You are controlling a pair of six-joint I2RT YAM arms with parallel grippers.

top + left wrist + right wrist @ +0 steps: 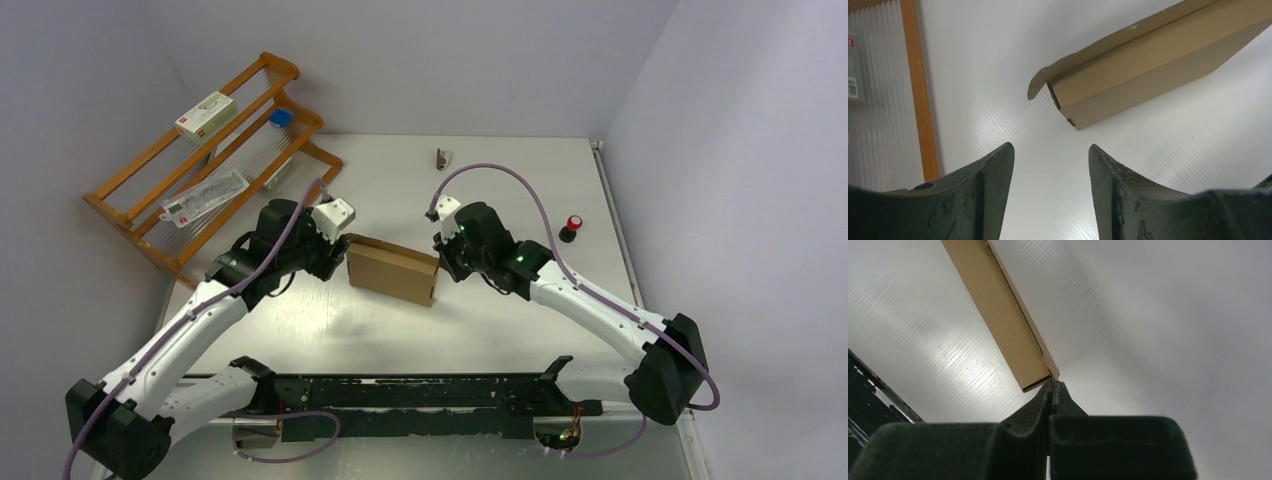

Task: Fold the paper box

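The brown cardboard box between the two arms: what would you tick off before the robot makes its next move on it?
1. Paper box resting on the table between the arms: ok.
2. Left gripper open, short of the box and not touching it: ok.
3. Box end closed up: not ok. The corner flap curls open in the left wrist view.
4. Right gripper shut, with its tips at the box's corner: ok.
5. Right gripper actually pinching cardboard: cannot tell. The tips meet right at the edge.
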